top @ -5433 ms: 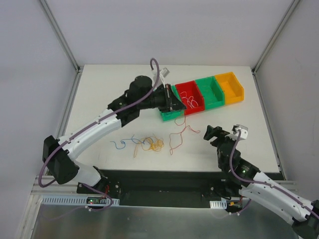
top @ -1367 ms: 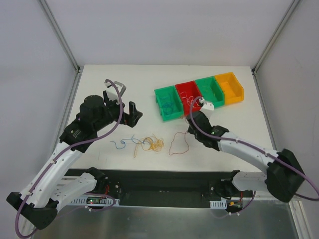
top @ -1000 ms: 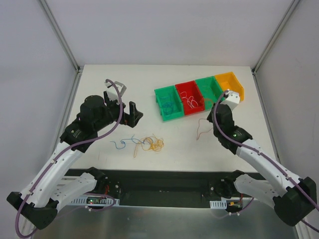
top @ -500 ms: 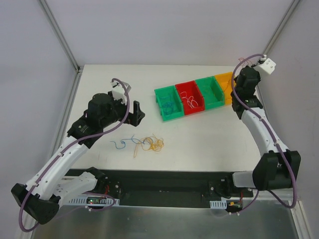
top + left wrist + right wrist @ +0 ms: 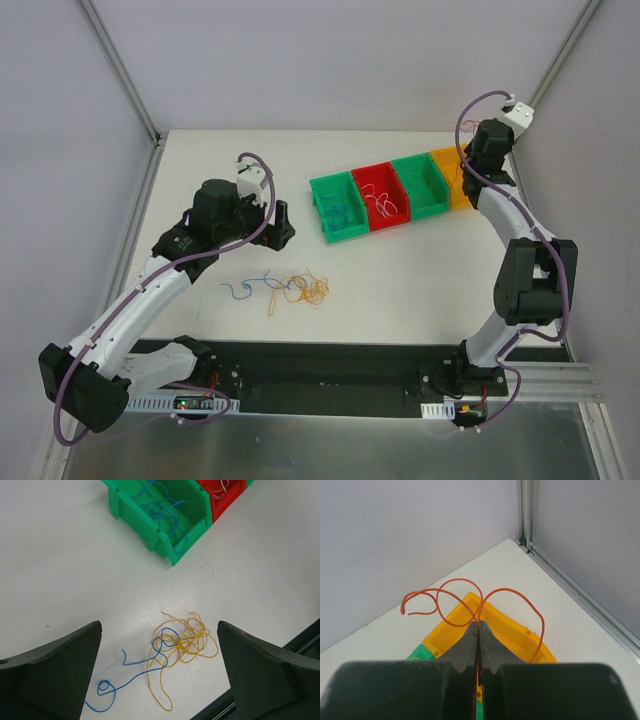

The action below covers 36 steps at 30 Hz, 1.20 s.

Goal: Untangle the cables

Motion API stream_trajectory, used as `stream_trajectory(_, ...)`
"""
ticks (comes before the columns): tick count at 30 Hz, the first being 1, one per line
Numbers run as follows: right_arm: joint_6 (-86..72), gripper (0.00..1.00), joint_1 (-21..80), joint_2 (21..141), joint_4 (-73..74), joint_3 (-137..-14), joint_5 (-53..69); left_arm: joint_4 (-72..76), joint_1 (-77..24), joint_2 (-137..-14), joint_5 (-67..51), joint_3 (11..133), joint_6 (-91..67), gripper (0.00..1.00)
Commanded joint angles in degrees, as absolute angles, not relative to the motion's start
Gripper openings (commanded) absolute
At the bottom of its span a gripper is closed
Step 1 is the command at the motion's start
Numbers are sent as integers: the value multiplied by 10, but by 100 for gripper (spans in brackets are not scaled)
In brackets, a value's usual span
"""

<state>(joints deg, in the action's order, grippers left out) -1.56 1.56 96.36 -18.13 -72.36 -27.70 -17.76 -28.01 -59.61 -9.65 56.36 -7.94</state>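
Compared with the view of about a second and a half ago, the red-orange cable (image 5: 506, 589) no longer lies on the tabletop (image 5: 400, 270) to the right of the yellow tangle (image 5: 182, 640). It is now lifted clear, carried to the far right of the scene. The right arm, then stretched low across the middle of the tabletop, now stands raised at the far right corner. The left arm has shifted slightly to the right and otherwise keeps its pose.

Right hand (image 5: 478, 626): fingers pressed fully together, pinching the red-orange cable. Two loops of the cable rise above the fingertips and one end trails down on the right. The hand is held above the yellow bin (image 5: 510, 625), the rightmost of four bins in a row.

Left hand (image 5: 159, 627): fingers spread as wide as they go, holding and touching nothing. It hangs over the tabletop above the yellow tangle and the blue cable (image 5: 131, 663). These two lie on the tabletop, crossing one another where the blue strand runs into the tangle.

Bins, left to right: a green bin (image 5: 135, 517) containing blue cables; a red bin (image 5: 385, 217) containing pale strands; a second green bin (image 5: 420, 187); and the yellow bin, partly hidden by the right arm in the overhead view.
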Motion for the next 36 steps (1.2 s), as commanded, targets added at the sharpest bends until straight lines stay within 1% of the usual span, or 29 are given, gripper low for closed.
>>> stream_trajectory(1,-39,1,2,961,-192,-797,-253,-152,-273,-602,-108,564,-76,99)
stream_trajectory(5,-53,0,2,974,-202,-818,-253,-152,-273,-610,-107,565,-76,99)
stream_trajectory(9,-28,0,3,996,-201,-852,-260,-152,-272,-613,-105,566,-74,99)
stream_trajectory(18,-37,0,3,1014,-165,-792,-283,-151,-269,-602,-114,565,-74,99)
stream_trajectory(25,-126,0,2,1039,-18,-808,-272,-151,-269,-596,-122,565,-76,99)
stream_trajectory(29,-145,0,-15,1082,86,-876,-293,-150,-269,-592,-124,563,-77,99)
stream_trajectory(32,-154,0,-25,1113,106,-901,-276,-150,-269,-598,-114,563,-75,99)
stream_trajectory(36,-161,0,-35,1162,162,-970,-260,-149,-269,-606,-123,564,-76,99)
